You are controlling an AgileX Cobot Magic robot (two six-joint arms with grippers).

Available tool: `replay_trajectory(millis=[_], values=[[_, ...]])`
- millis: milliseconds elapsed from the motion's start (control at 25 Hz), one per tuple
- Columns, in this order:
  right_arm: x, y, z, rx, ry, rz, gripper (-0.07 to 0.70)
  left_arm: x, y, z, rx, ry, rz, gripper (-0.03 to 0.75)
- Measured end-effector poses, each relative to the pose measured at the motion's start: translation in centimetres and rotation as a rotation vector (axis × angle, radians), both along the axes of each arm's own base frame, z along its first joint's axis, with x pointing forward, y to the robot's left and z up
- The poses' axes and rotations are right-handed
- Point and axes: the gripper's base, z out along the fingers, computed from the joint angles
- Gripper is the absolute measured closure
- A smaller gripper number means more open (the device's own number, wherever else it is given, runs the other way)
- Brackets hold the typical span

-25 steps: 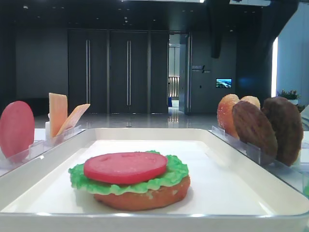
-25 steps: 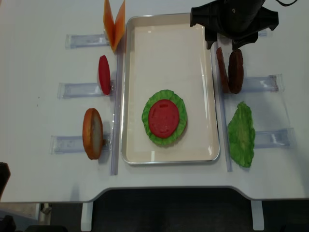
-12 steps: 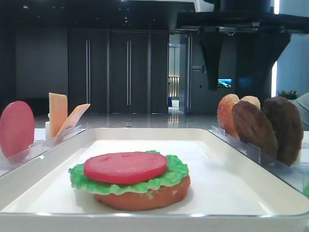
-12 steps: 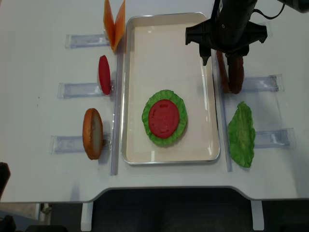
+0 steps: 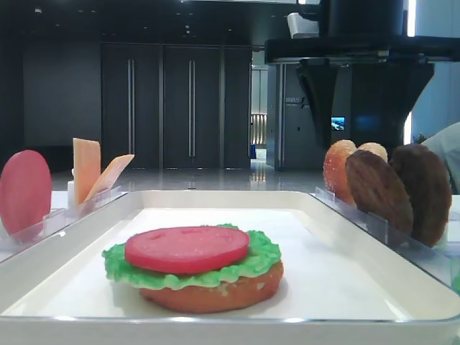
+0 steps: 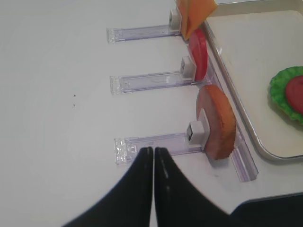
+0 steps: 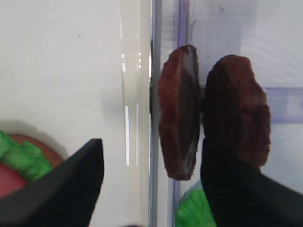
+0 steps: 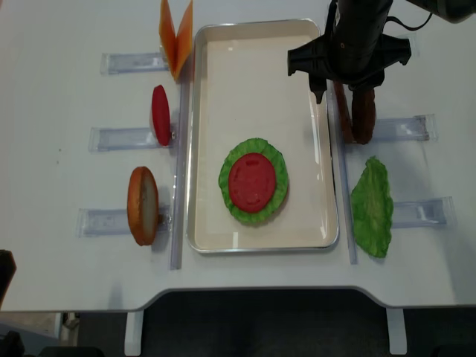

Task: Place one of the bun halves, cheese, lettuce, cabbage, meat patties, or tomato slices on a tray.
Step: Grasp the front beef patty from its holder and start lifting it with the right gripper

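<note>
The right arm's fingers [image 7: 149, 182] stand wide open above the two meat patties [image 7: 213, 118], holding nothing. The right wrist view shows one dark finger [image 7: 66, 189] over the tray's rim and the other [image 7: 241, 194] over the outer patty, with the inner patty on edge between them; the overhead view hides this under the arm's body [image 8: 349, 44].

The left arm's fingers [image 6: 154, 156] are pressed together and empty, seen only in the left wrist view, near the end of a clear rack [image 6: 156, 142] that holds a bun half [image 6: 218, 120] upright.

On the tray [image 8: 223, 67] lies a stack: tomato slice [image 8: 252, 182] on lettuce [image 8: 279, 175]. The low front view and the right wrist view reveal the bun half [image 5: 215, 295] beneath. Overhead, a second lettuce leaf [image 8: 372, 208] lies on the white surface [image 8: 59, 67] right of the tray, cheese [image 8: 176, 37] and another tomato slice [image 8: 160, 115] stand left.
</note>
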Motion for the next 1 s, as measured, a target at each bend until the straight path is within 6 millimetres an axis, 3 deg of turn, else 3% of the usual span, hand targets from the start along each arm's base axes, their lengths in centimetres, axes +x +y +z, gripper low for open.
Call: replay_trajectory(millis=[1000], values=[[0.8, 0.3, -2.1, -0.040, 0.017, 0.016, 0.197, 0.0, 0.0, 0.0, 0.000, 0.000, 0.000, 0.715]])
